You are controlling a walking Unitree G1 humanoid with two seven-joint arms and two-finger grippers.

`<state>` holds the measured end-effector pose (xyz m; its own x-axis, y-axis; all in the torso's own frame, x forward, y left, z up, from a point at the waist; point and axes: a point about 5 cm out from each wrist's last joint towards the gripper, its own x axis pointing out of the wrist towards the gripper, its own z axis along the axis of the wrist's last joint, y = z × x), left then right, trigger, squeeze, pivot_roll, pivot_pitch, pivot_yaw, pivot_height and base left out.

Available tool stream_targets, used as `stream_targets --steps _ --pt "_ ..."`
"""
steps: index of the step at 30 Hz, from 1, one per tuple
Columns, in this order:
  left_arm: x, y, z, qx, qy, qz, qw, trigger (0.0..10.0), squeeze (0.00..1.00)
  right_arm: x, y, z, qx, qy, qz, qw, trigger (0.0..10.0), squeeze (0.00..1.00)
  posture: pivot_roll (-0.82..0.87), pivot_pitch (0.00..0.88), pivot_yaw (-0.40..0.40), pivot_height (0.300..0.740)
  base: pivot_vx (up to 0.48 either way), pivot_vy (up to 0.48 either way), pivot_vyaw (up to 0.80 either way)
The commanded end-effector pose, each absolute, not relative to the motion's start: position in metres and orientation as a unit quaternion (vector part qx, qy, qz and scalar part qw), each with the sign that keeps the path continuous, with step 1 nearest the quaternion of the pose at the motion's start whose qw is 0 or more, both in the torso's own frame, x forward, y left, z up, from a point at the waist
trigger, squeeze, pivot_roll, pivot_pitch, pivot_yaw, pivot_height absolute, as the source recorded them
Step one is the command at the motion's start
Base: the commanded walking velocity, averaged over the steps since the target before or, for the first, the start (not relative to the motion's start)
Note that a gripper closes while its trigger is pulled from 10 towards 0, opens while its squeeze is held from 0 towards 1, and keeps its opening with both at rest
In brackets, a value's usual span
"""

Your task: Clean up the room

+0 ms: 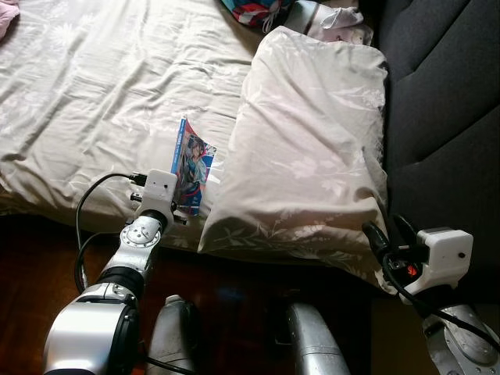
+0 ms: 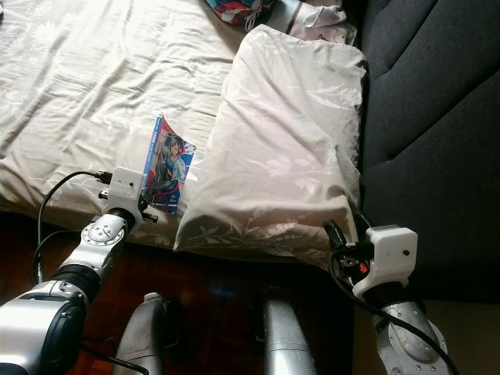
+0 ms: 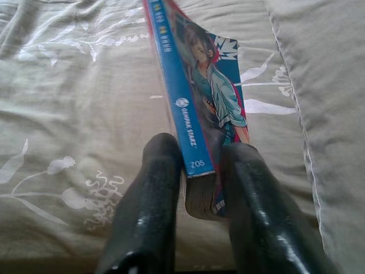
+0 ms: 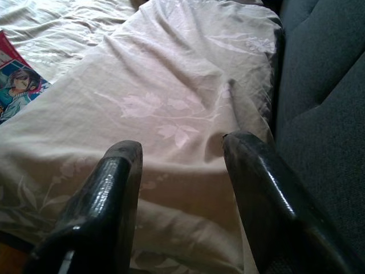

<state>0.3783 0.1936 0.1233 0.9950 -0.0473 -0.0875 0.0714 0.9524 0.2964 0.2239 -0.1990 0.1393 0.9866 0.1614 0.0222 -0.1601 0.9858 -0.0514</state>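
Note:
A manga book (image 1: 194, 162) with a blue spine (image 3: 181, 108) and a drawn figure on its cover stands on edge on the beige floral bedsheet (image 1: 101, 86), close to the bed's near edge. My left gripper (image 3: 201, 149) is shut on the book's lower corner, one finger (image 3: 149, 194) on each side. Just right of the book lies a large beige floral pillow (image 1: 305, 148). My right gripper (image 1: 388, 231) is open at the pillow's near right corner, with nothing between its fingers (image 4: 117, 188).
A dark grey upholstered headboard (image 1: 445, 94) rises to the right of the pillow. A colourful bundle (image 1: 250, 11) and white cloth (image 1: 336, 23) lie at the bed's far end. Dark wooden floor (image 1: 234, 285) runs below the bed's edge.

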Motion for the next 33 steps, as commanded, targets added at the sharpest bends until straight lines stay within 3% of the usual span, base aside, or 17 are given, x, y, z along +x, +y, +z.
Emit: stream_targets --steps 1,4,5,6,7,17,18,19,20,21,33 --pt "0.373 0.193 0.111 0.164 0.065 -0.037 0.984 10.0 0.69 0.218 -0.204 0.138 -0.030 -0.004 0.072 0.997 10.0 0.00 -0.30 0.495 -0.121 0.646 0.000 0.000 0.00" --pt "0.374 0.195 0.113 0.177 0.057 -0.030 0.982 10.0 0.61 0.218 -0.204 0.138 -0.028 -0.003 0.071 0.997 10.0 0.00 -0.30 0.498 -0.121 0.646 0.000 0.000 0.00" --pt "0.374 0.196 0.114 0.177 0.056 -0.027 0.982 10.0 0.38 0.218 -0.204 0.138 -0.028 -0.003 0.071 0.997 10.0 0.00 -0.30 0.498 -0.121 0.646 0.000 0.000 0.00" --pt "0.374 0.196 0.114 0.176 0.055 -0.025 0.983 10.0 0.38 0.218 -0.204 0.138 -0.028 -0.003 0.070 0.997 10.0 0.00 -0.30 0.498 -0.121 0.646 0.000 0.000 0.00" --pt "0.375 0.197 0.117 0.190 0.048 -0.022 0.980 10.0 0.00 0.218 -0.204 0.138 -0.028 -0.003 0.070 0.997 10.0 0.00 -0.30 0.498 -0.121 0.646 0.000 0.000 0.00" --pt "0.377 0.199 0.123 0.235 0.032 -0.012 0.971 10.0 0.00 0.217 -0.204 0.138 -0.025 -0.002 0.069 0.997 10.0 0.00 -0.30 0.503 -0.123 0.646 0.000 0.000 0.00" --pt "0.377 0.200 0.123 0.241 0.032 -0.007 0.970 10.0 0.72 0.217 -0.204 0.138 -0.025 -0.002 0.069 0.997 10.0 0.00 -0.30 0.503 -0.122 0.646 0.000 0.000 0.00" --pt "0.377 0.201 0.124 0.251 0.032 -0.001 0.967 10.0 0.76 0.217 -0.204 0.137 -0.024 -0.002 0.068 0.997 10.0 0.00 -0.30 0.506 -0.123 0.646 0.000 0.000 0.00" --pt "0.377 0.201 0.124 0.251 0.032 -0.001 0.967 10.0 0.76 0.217 -0.204 0.137 -0.024 -0.002 0.068 0.997 10.0 0.00 -0.30 0.506 -0.123 0.646 0.000 0.000 0.00" --pt "0.377 0.202 0.124 0.258 0.032 0.005 0.966 10.0 0.00 0.217 -0.204 0.137 -0.023 -0.001 0.068 0.997 10.0 0.00 -0.30 0.506 -0.123 0.646 0.000 0.000 0.00" --pt "0.376 0.221 0.126 0.301 0.047 0.092 0.948 10.0 0.00 0.216 -0.205 0.137 -0.021 -0.001 0.071 0.997 10.0 0.00 -0.31 0.506 -0.129 0.646 0.000 0.000 0.00"
